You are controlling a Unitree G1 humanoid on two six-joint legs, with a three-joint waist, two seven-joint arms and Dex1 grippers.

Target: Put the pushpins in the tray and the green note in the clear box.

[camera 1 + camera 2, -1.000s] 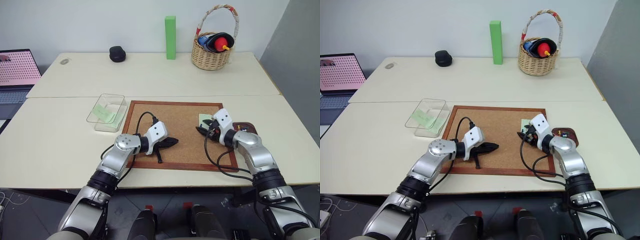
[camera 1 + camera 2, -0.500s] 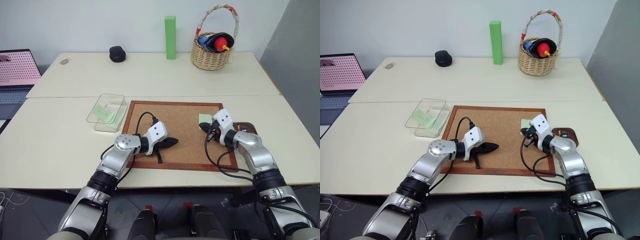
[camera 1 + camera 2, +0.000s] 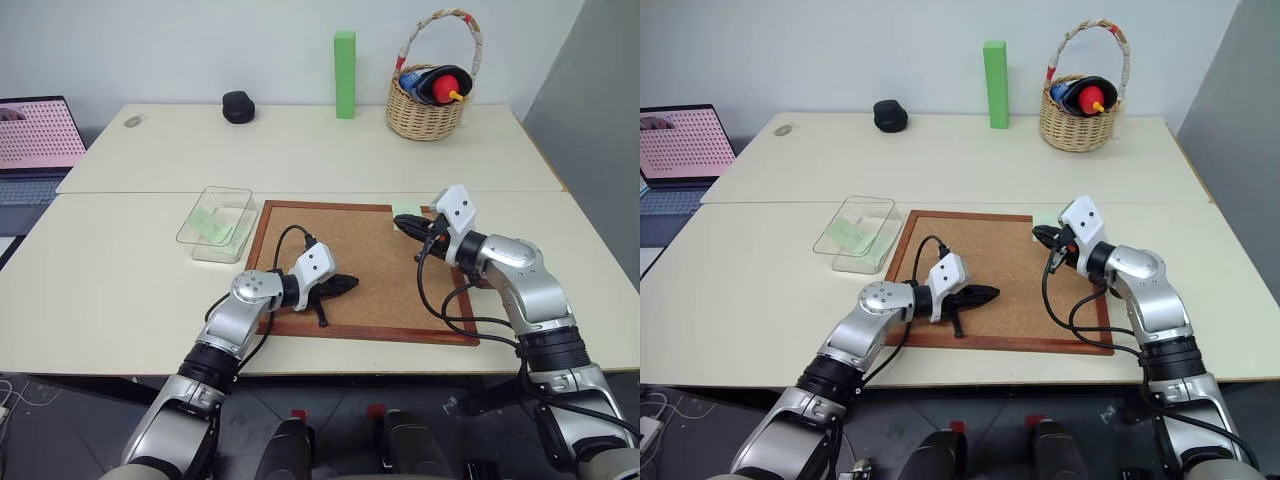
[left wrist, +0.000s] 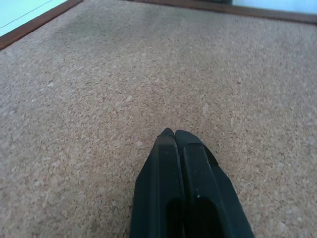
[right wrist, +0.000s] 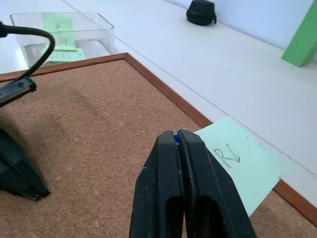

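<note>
At the cork board's (image 3: 360, 265) far right corner, a blue-headed pushpin (image 5: 176, 139) was pinched between the right gripper's (image 5: 177, 136) fingers, just beside the pale green paper note (image 5: 242, 166); it should be carried level to the tray. The left gripper's (image 4: 174, 134) fingers were pressed together, empty.

This is looking like an office or lab test room: two pale desks (image 3: 300, 150) are standing pushed together against a bare white wall, a laptop (image 3: 35, 140) is sitting open at one edge, and a framed corkboard (image 3: 360, 270) is lying flat.
</note>
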